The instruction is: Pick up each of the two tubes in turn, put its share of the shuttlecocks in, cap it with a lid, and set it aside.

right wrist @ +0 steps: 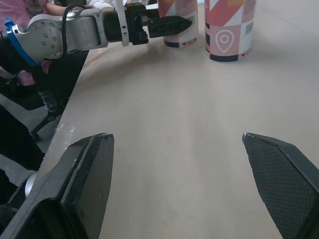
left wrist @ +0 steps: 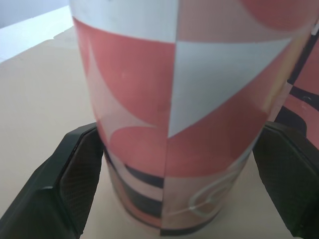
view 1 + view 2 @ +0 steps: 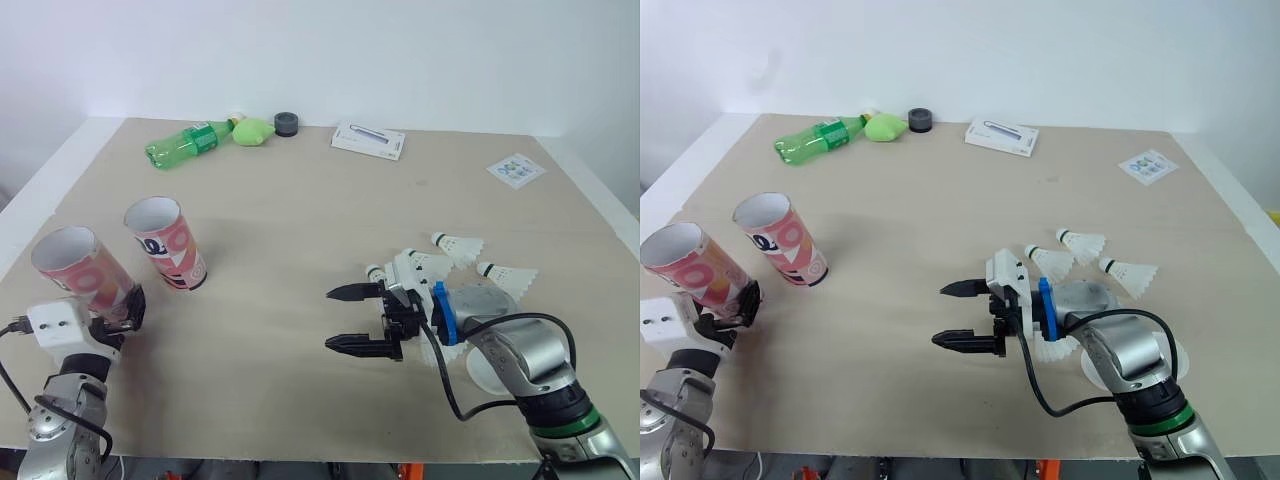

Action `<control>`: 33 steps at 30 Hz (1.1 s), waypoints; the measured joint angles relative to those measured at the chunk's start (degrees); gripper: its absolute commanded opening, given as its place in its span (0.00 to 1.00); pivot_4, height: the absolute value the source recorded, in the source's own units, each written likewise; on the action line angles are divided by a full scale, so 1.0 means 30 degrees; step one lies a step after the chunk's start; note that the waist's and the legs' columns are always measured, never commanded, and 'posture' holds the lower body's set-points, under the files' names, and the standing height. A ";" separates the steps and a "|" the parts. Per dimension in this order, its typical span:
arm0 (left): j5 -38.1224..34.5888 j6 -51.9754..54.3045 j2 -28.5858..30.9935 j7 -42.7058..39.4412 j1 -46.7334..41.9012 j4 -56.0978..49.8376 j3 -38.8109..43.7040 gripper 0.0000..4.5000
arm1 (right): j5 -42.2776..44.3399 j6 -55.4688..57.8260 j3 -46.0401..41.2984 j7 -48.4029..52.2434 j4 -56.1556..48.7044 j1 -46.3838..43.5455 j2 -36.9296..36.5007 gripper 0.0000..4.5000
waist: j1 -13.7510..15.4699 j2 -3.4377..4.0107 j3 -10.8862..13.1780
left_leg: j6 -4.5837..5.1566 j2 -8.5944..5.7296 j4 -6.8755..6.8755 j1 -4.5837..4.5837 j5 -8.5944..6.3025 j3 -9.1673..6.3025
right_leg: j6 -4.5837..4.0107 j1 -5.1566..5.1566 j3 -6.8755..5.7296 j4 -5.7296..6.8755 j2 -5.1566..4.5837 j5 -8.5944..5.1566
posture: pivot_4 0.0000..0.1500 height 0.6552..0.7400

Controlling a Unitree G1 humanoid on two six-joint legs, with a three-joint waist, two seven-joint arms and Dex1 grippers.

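Note:
My left gripper is shut on a pink-and-white tube near the table's front left corner. The tube stands upright, its open mouth upward, and its body sits between the two black fingers. The second tube stands upright just to its right, also open. My right gripper hangs open over bare table at the front right, pointing toward the tubes. Behind it lie three shuttlecocks. A round lid lies by them, and a white lid shows partly under my right arm.
Along the far edge lie a green plastic bottle, a yellow-green soft object, a dark tape roll and a white box. A printed card sits at the back right. Bare tabletop separates the tubes from the shuttlecocks.

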 measured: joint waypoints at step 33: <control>-0.1613 0.0878 0.9808 -1.2311 0.3637 -0.5416 -0.3248 0.74 | 0.1262 0.0445 -0.3354 0.1225 0.0585 0.0080 -0.2988 1.00 | 0.0300 0.0098 0.0081 | -0.0002 0.0011 -0.0038 -0.0008 0.0025 0.0064 | -0.0045 -0.0057 -0.0079 -0.0010 -0.0103 -0.0137 | 1.00 0.87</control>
